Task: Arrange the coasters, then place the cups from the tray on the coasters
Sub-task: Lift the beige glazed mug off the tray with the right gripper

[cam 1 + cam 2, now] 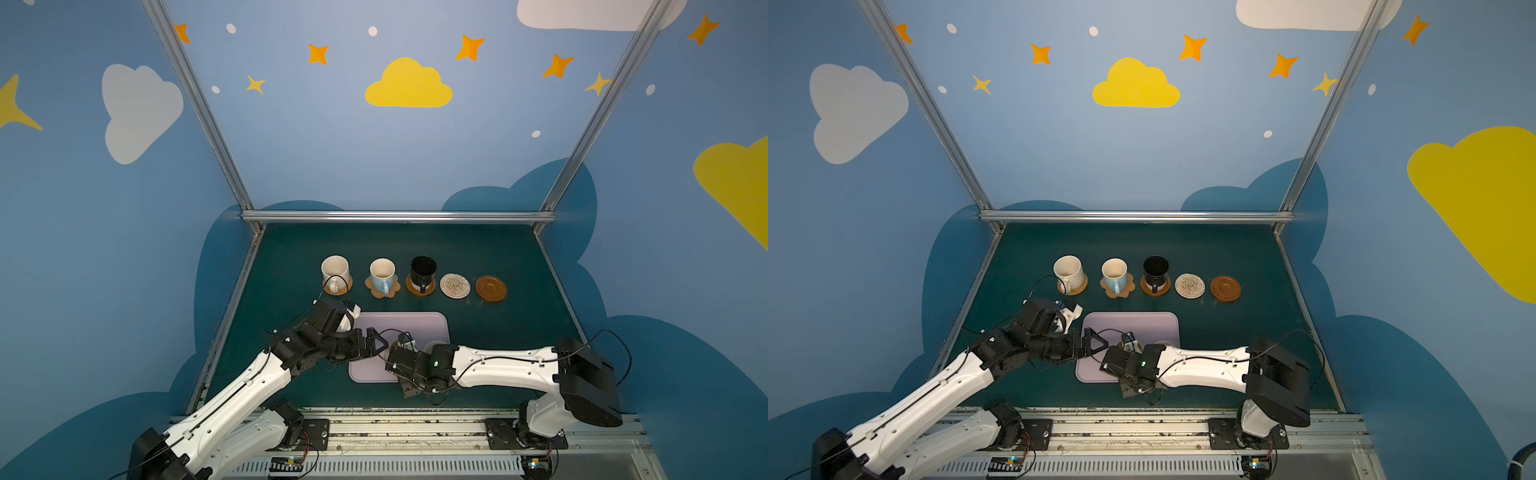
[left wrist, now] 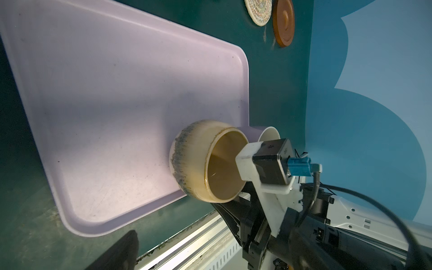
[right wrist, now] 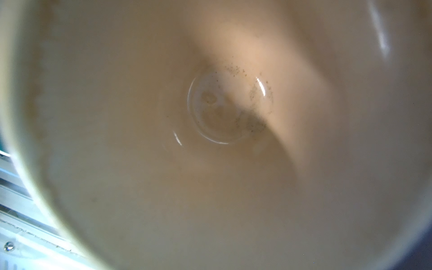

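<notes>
I see the tray lying at 6 o'clock from the coaster row. From 9 to 3 o'clock that row runs: cream mug on the tan woven coaster, light blue mug on the flower coaster, black mug on a brown disc, then the pale woven coaster and the second brown disc, both bare. The mustard mug stands upright near the tray's 6 o'clock edge, with the lilac mug just beside it at 3 o'clock. My left gripper hovers at 9 o'clock of the mustard mug, jaws spread, holding nothing. My right gripper seems to sit at that mug's 6 o'clock side; its fingers are hidden, so I cannot tell whether they pinch it.
</notes>
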Action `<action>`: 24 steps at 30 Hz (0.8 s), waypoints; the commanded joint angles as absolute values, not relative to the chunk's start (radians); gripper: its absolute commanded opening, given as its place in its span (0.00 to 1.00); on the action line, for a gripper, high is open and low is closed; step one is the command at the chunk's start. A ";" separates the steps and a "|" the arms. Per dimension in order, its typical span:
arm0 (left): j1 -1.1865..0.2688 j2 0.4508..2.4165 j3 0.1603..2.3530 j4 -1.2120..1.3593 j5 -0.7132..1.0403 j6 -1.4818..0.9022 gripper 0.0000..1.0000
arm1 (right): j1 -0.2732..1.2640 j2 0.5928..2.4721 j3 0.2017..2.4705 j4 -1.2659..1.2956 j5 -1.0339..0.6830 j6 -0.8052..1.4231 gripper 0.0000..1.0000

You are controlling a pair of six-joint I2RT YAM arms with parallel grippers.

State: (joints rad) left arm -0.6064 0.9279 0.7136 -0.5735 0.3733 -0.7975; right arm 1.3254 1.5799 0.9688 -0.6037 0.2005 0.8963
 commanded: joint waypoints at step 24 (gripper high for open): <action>-0.586 0.836 0.711 -0.569 0.345 -0.821 1.00 | 1.351 1.484 1.042 -0.615 0.287 0.823 0.00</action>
State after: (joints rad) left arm -0.5915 0.8478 0.7082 -0.5678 0.3553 -0.8188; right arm 1.3449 1.5379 0.9840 -0.6239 0.2272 0.8459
